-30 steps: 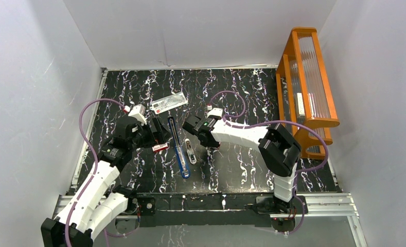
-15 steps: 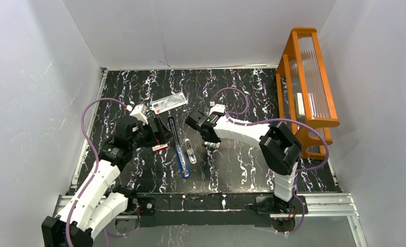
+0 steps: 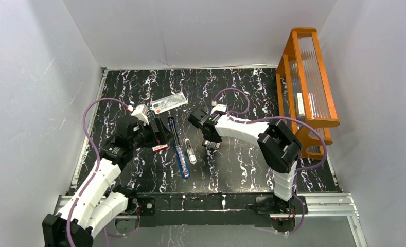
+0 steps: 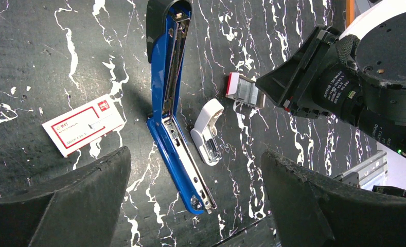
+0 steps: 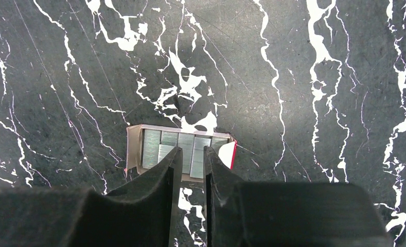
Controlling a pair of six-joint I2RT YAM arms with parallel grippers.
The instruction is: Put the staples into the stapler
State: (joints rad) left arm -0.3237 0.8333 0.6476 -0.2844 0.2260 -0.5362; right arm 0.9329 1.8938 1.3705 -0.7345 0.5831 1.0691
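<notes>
Two wrist views divide the detail. The left one shows us the left gripper (image 4: 194,156) spread wide above the opened stapler (image 4: 167,103), the sleeve (image 4: 82,126) beside it. The right one shows the right gripper (image 5: 192,150) set narrow over the staples (image 5: 152,146) in their tray (image 5: 133,154); we cannot confirm a grip.

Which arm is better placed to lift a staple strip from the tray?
Right. The right gripper sits directly over the tray of staples, fingers narrowly apart astride the strips. The left gripper hangs wide open above the stapler and sleeve, the tray off to its side.
</notes>
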